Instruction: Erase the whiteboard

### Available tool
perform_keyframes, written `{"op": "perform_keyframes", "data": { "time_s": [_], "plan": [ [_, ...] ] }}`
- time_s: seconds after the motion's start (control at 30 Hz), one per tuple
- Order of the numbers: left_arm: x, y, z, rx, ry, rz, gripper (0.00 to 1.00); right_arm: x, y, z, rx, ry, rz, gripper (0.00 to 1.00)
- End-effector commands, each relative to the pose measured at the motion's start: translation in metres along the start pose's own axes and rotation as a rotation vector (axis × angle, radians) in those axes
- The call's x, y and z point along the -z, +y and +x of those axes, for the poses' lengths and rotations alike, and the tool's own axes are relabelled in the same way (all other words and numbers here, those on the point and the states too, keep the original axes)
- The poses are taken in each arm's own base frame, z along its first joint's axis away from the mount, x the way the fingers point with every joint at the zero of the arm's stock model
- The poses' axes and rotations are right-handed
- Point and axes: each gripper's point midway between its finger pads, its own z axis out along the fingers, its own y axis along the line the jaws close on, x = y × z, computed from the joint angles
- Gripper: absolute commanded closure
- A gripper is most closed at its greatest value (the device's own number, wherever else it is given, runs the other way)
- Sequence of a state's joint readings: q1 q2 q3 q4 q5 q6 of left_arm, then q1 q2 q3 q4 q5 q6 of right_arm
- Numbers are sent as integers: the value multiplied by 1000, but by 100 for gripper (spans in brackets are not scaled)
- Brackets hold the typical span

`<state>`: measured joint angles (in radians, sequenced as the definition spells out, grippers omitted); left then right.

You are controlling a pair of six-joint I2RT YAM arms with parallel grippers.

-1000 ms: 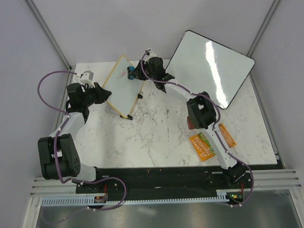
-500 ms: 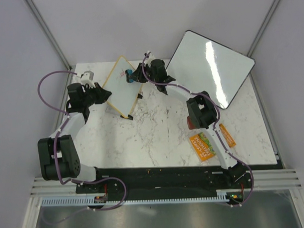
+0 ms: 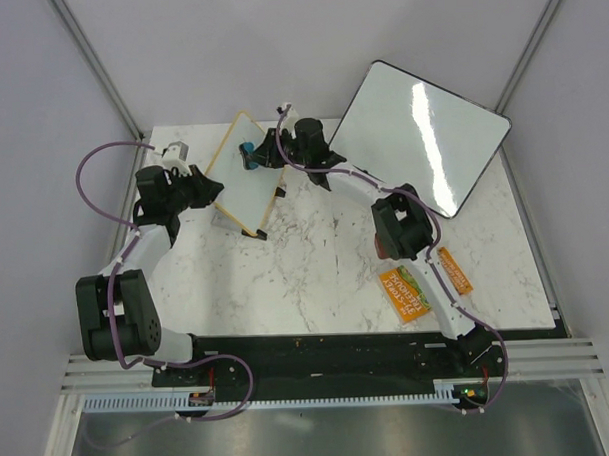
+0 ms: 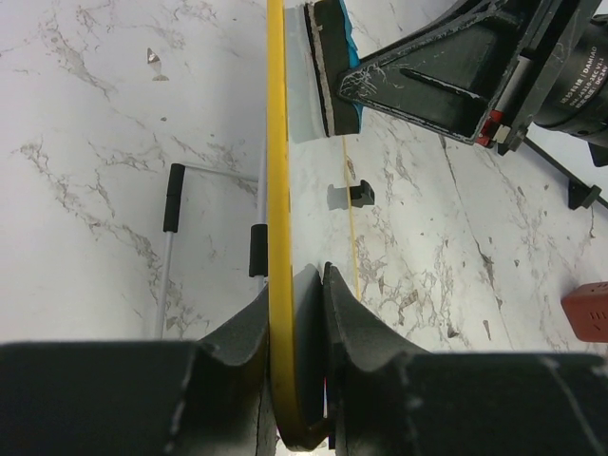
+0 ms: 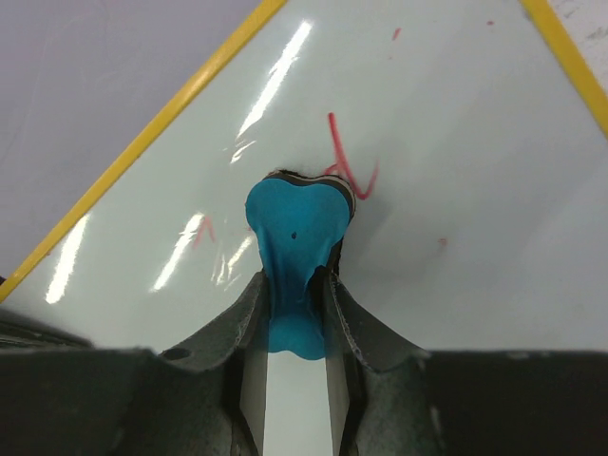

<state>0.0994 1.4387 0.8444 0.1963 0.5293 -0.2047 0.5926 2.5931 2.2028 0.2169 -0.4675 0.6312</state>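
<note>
The small yellow-framed whiteboard [image 3: 240, 176] stands tilted at the back left of the table. My left gripper [image 3: 209, 190] is shut on its yellow edge [image 4: 279, 285], the frame pinched between both fingers. My right gripper [image 3: 261, 152] is shut on a blue eraser [image 5: 295, 237], which presses its felt face flat against the board's white surface [image 5: 456, 171]. A red scribble [image 5: 344, 169] shows just right of the eraser, with fainter red marks [image 5: 201, 231] to its left. In the left wrist view the eraser [image 4: 334, 59] touches the board's far side.
A larger black-framed blank whiteboard [image 3: 421, 134] leans at the back right. An orange-green packet [image 3: 405, 293] and a small orange packet [image 3: 454, 269] lie beside the right arm. A red object [image 3: 383, 247] sits under the right elbow. The board's black feet [image 4: 172, 197] rest on the marble.
My right gripper has slid the eraser leftward across the small whiteboard, from near its right edge toward the upper middle. The left gripper and the board have stayed still.
</note>
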Motion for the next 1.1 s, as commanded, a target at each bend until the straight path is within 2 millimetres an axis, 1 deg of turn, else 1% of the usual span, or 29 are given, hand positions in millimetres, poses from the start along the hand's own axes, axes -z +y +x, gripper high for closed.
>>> {"op": "perform_keyframes", "data": {
  "time_s": [0.0, 0.1, 0.17, 0.2, 0.27, 0.3, 0.4, 0.47, 0.5, 0.53, 0.57, 0.6, 0.63, 0.67, 0.7, 0.73, 0.77, 0.87, 0.93, 1.03, 1.07],
  "plan": [
    [-3, 0, 25, -127, 82, -6, 98, -11, 116, 38, 76, 116, -247, 100],
    [-3, -1, 25, -131, 83, -6, 98, -13, 125, 37, 84, 105, -250, 100],
    [-3, 0, 26, -132, 86, -8, 98, -14, 123, 35, 77, 92, -231, 100],
    [-3, -1, 25, -135, 84, -8, 98, -17, 117, 33, 59, 70, -195, 100],
    [-3, -2, 25, -140, 84, -8, 98, -18, 112, 28, 44, 34, -164, 100],
    [-3, -3, 25, -143, 84, -6, 98, -21, 99, 23, 27, -7, -106, 100],
    [-3, -3, 27, -145, 90, -7, 98, -24, 78, 17, -4, -73, -17, 100],
    [-3, -3, 27, -152, 92, -9, 98, -27, 56, 10, -38, -133, 34, 100],
    [-4, -4, 28, -154, 94, -13, 98, -28, 50, 6, -59, -149, 35, 100],
    [-4, -4, 28, -157, 94, -11, 98, -28, 45, 2, -133, -165, 31, 100],
    [-4, -4, 29, -159, 97, -12, 98, -27, 29, -6, -165, -202, 20, 100],
    [-4, -5, 29, -163, 96, -13, 98, -25, 19, -6, -206, -214, 16, 100],
    [-4, -4, 29, -165, 97, -16, 98, -23, 12, -9, -299, -230, 3, 100],
    [-4, -4, 30, -167, 100, -18, 98, -18, -7, -15, -334, -255, -9, 100],
    [-5, -4, 30, -170, 100, -20, 98, -15, -14, -18, -373, -266, -20, 100],
    [-4, -3, 30, -168, 103, -22, 98, -13, -24, -15, -421, -269, -26, 100],
    [-5, -3, 30, -171, 102, -22, 98, -8, -33, -22, -432, -278, -34, 100],
    [-6, -5, 31, -169, 104, -16, 98, -4, -48, -21, -450, -271, -12, 100],
    [-6, -5, 31, -171, 106, -16, 98, -3, -54, -21, -449, -267, 2, 100],
    [-5, -5, 31, -174, 103, -21, 98, -4, -51, -19, -438, -250, -5, 100],
    [-5, -6, 30, -177, 101, -18, 98, -5, -46, -21, -426, -244, -16, 100]
  ]
}}
